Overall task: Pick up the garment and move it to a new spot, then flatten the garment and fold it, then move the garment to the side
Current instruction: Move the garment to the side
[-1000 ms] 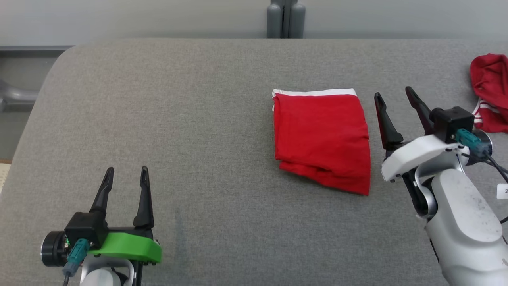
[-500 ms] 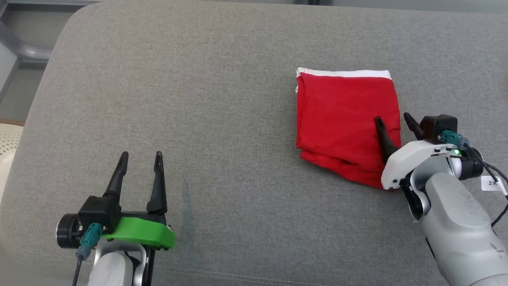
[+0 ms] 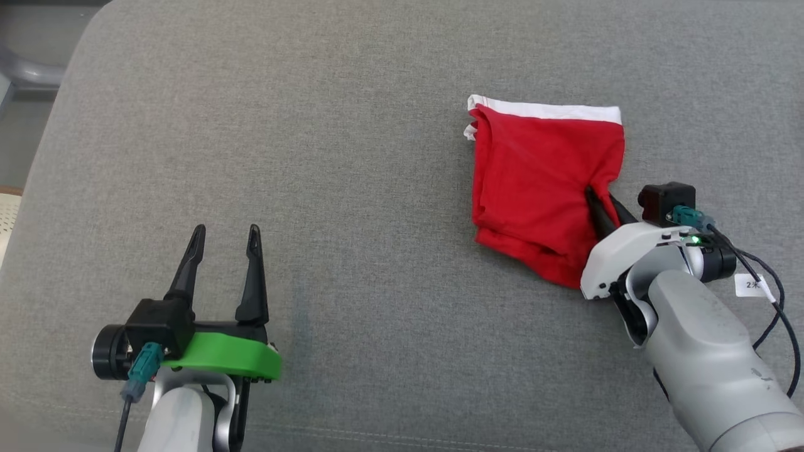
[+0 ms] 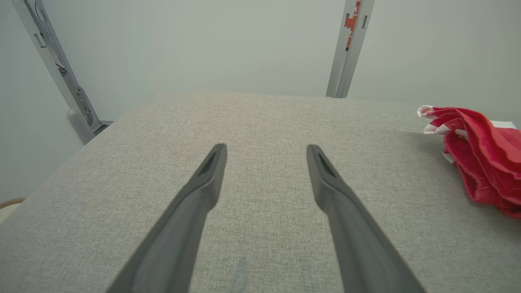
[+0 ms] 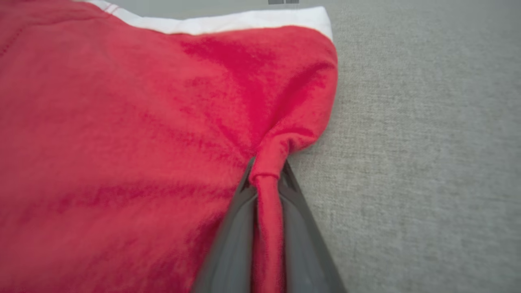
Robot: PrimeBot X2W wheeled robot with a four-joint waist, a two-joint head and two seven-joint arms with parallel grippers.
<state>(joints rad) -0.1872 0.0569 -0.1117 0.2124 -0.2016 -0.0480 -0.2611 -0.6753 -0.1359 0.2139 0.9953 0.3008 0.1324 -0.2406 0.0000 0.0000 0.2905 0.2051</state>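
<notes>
My left gripper (image 3: 226, 229) shows 2 long dark fingers (image 3: 251, 276) on a green mount (image 3: 220, 358), teal plug (image 3: 141, 376) behind; my right gripper (image 3: 600, 196), white mount (image 3: 612, 254), green light (image 3: 693, 239) lit, black cable (image 3: 779, 301) with a tag (image 3: 750, 285).

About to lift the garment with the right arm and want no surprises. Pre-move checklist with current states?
1. Right gripper shut on the red garment: ok, cloth is bunched between its fingers.
2. Grip at the garment's right edge, below the white band: ok.
3. All folded layers caught: cannot tell.
4. Left gripper open, apart from the garment: ok.
5. Grey surface to the garment's left free for set-down: ok.
</notes>
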